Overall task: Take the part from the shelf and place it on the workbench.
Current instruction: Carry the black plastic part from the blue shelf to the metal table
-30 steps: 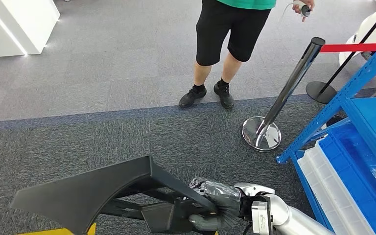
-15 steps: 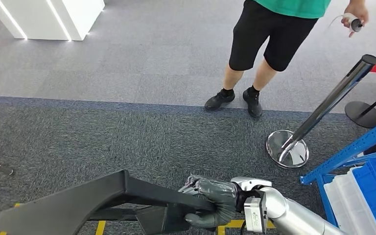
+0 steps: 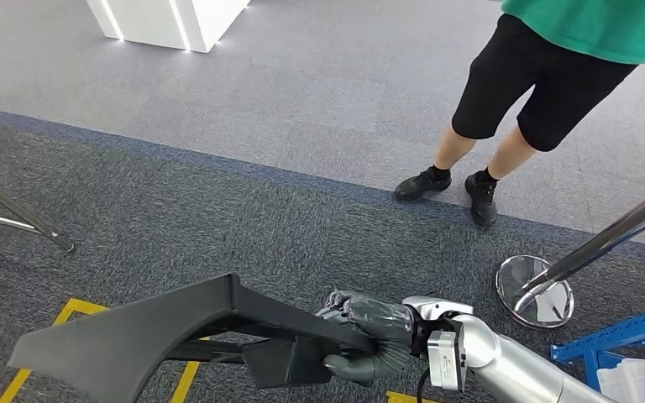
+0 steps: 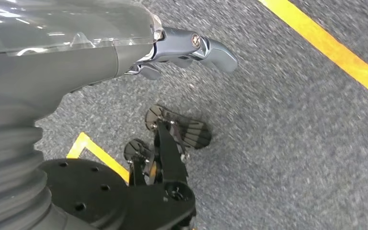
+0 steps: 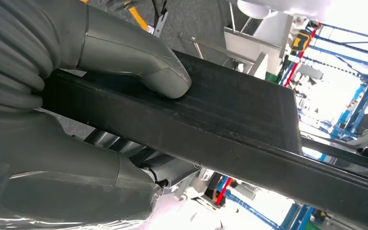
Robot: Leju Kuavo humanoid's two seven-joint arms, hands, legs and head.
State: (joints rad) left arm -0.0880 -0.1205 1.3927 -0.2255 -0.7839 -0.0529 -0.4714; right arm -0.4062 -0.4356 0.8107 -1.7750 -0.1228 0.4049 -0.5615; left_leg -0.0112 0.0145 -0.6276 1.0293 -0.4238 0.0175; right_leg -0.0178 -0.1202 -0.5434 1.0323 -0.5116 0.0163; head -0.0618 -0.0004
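**Right hand carrying black part above carpet**

Floor: dark grey carpet near the robot, lighter grey beyond, with yellow tape lines underfoot. A person in black shorts and a green top stands ahead to the right, beside a chrome stanchion. A corner of the blue shelf sits at lower right.

The part, a long black angular piece, is held off the floor, extending leftward from the right hand. Fingers are wrapped round its narrow end; thumb is pressed flat on its top face.

Left hand hangs over the carpet, nothing visible in it; finger spread probably loose, though the view is too partial to say.
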